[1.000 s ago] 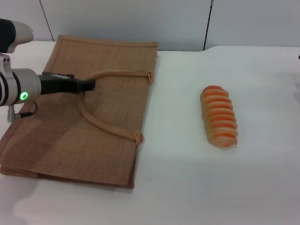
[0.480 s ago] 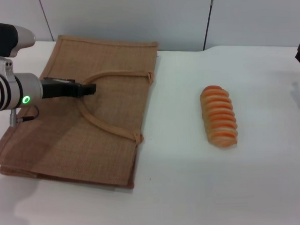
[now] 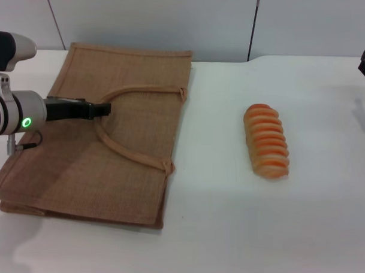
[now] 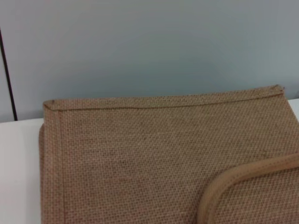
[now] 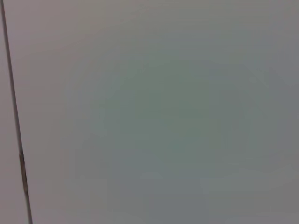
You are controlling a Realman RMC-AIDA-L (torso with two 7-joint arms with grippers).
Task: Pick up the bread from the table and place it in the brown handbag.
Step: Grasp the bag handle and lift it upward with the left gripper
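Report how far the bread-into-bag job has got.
Done: nothing yet. The bread lies untouched on the table, apart from the brown handbag, which lies flat. In hand: the left gripper is over the bag by its strap handle. Left: opening the bag, picking up the bread, placing it inside.
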